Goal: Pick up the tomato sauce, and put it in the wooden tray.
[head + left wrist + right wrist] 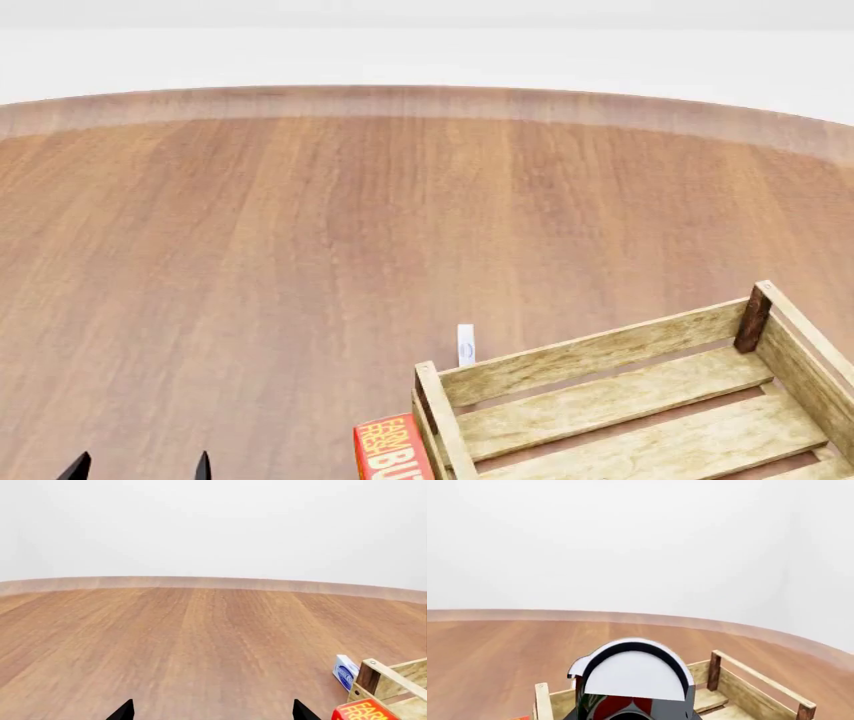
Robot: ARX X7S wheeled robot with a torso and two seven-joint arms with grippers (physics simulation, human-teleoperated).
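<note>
Head view: the wooden tray [627, 400] occupies the lower right of the frame on the round wooden table [267, 250]; only two dark fingertips of the left gripper [140, 467] show, at the bottom left edge, set apart with bare table between them. A red carton [391, 450] stands just beside the tray's far left corner post, and a small white-and-blue item [465, 346] stands upright just behind that corner.

Right wrist view: the tomato sauce [634, 685] fills the lower centre, its silvery white top facing the camera, in front of the tray. The right gripper's fingers show on both sides of the can, but whether they clamp it cannot be told.

Left wrist view: the fingertips stand apart at the bottom edge.
</note>
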